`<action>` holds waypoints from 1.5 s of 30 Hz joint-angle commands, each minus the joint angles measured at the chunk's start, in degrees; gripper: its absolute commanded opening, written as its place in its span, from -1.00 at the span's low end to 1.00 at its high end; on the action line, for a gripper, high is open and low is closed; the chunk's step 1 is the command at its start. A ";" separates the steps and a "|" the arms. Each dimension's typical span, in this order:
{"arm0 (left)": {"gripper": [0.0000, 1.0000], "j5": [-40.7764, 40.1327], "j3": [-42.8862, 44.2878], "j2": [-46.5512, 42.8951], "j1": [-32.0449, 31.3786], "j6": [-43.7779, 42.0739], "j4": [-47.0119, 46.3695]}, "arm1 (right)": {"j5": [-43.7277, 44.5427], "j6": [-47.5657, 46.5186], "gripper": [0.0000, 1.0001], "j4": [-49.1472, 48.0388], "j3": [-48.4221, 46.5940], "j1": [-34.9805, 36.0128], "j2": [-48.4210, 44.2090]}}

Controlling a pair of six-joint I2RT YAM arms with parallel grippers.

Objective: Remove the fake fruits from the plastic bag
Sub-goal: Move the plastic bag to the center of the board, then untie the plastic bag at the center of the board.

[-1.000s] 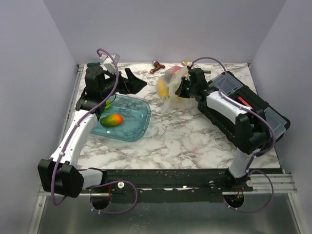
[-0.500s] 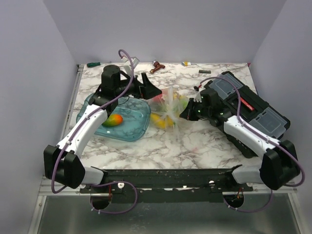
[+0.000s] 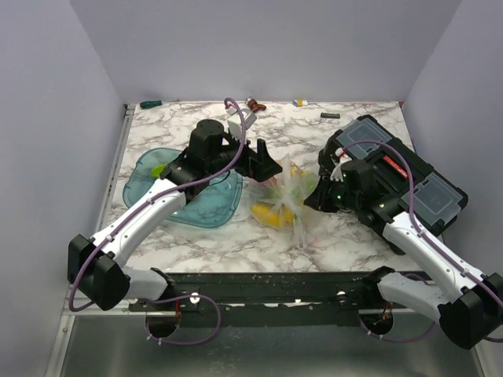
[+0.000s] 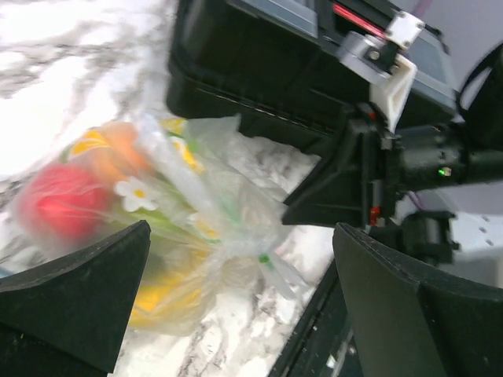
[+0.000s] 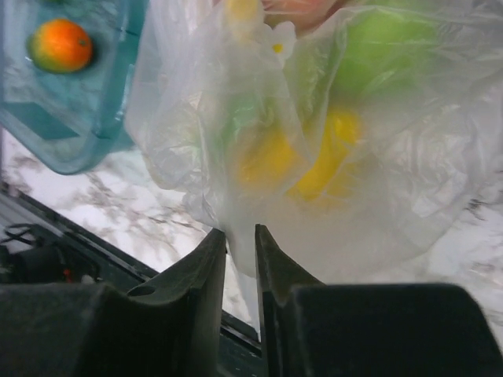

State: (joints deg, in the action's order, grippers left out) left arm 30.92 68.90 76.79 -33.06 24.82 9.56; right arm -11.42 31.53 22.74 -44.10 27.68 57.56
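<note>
1. Both arms have swung in to mid-table in the last second, and the crinkly clear plastic bag (image 3: 283,192) has come forward from the back edge.
2. Left gripper (image 3: 267,166) hangs spread wide above the bag; right gripper (image 5: 238,236) is opening by the bag's film, jaws nearly together.
3. Glossy plastic toy fruits (image 5: 314,165), yellow, green and red, lie inside the bag between translucent teal tray (image 3: 208,206) and black toolbox (image 3: 369,141).
4. From above, the left arm hides the orange-green toy mango (image 5: 61,45) lying in the tray.

Right gripper (image 5: 238,233): bottom centre, fingers almost together, opening by the film.
Plastic bag (image 5: 409,173): fills centre and right, with a yellow fruit (image 5: 314,161) and a green fruit (image 5: 377,63) inside.
Teal tray (image 5: 78,126): upper left, holding an orange-red fruit (image 5: 60,45).
</note>
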 commanded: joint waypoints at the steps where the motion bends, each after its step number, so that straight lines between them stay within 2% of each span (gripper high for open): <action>1: 0.98 -22.43 -2.52 -5.36 -4.16 -0.56 2.79 | 5.41 -2.75 -0.37 9.26 -6.26 0.18 1.79; 2: 0.97 -25.01 -3.85 -5.67 -4.70 1.65 2.83 | 5.88 -3.57 -0.27 10.45 -8.04 0.18 2.33; 4: 0.90 -22.39 -5.72 -5.34 -4.91 5.79 0.90 | 7.26 -4.84 -0.15 11.67 -10.61 0.18 3.15; 9: 0.80 -15.58 -2.71 0.88 -5.97 7.16 2.68 | 5.71 -3.98 -0.07 11.88 -14.37 0.39 5.18; 11: 0.58 -12.39 0.38 4.00 -5.97 5.54 3.97 | 4.81 -3.20 0.01 10.50 -13.70 1.43 4.73; 13: 0.43 -10.51 1.52 5.52 -5.96 4.81 4.48 | 4.29 -2.72 0.13 8.59 -12.62 2.18 3.93; 17: 0.35 -13.33 1.75 6.44 -5.90 7.00 7.16 | 0.89 -3.98 0.22 7.46 -13.72 3.67 6.68; 20: 0.33 -13.91 -0.15 4.20 -5.79 7.96 4.72 | 9.07 -3.67 0.29 8.11 -15.03 10.00 9.97; 24: 0.37 -21.32 -2.28 -0.11 -5.79 5.95 4.22 | 28.15 1.67 0.34 11.53 -17.53 19.65 13.72; 27: 0.62 -25.08 -2.31 -2.08 -5.73 4.03 4.60 | 37.35 9.75 0.39 11.79 -17.12 22.60 15.37; 29: 0.69 -26.89 -2.32 -2.98 -5.75 2.66 4.68 | 42.26 14.42 0.42 15.31 -18.57 23.40 17.71; 31: 0.69 -28.31 -1.98 -3.40 -5.71 1.12 4.92 | 45.83 17.04 0.46 19.84 -20.98 23.56 20.46; 34: 0.69 -29.14 -0.75 -3.09 -5.70 -0.75 5.99 | 47.66 17.09 0.48 20.80 -22.43 23.57 23.54; 36: 0.85 -27.55 0.10 -2.35 -5.79 -1.09 6.59 | 47.63 16.74 0.48 19.20 -22.19 23.60 24.71; 37: 0.95 -27.05 0.53 -1.91 -5.79 -0.73 7.05 | 47.73 17.48 0.48 18.47 -21.90 23.62 25.02; 40: 0.97 -25.16 1.46 -0.40 -5.79 0.33 7.90 | 47.48 17.86 0.35 14.07 -19.38 23.56 24.58; 41: 0.97 -24.22 1.65 -0.04 -5.79 0.68 7.99 | 47.21 17.98 0.23 12.44 -18.26 23.57 23.83; 43: 0.97 -22.41 1.85 0.33 -5.79 1.26 7.94 | 46.93 18.41 -0.23 9.32 -15.58 23.56 21.66; 45: 0.97 -21.53 2.02 0.61 -5.88 1.28 8.14 | 45.57 18.19 -0.48 5.38 -12.58 23.34 19.03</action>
State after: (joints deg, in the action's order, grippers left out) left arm 5.89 68.97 76.62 -38.74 25.80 16.40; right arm 32.91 48.18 35.27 -61.36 50.94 80.99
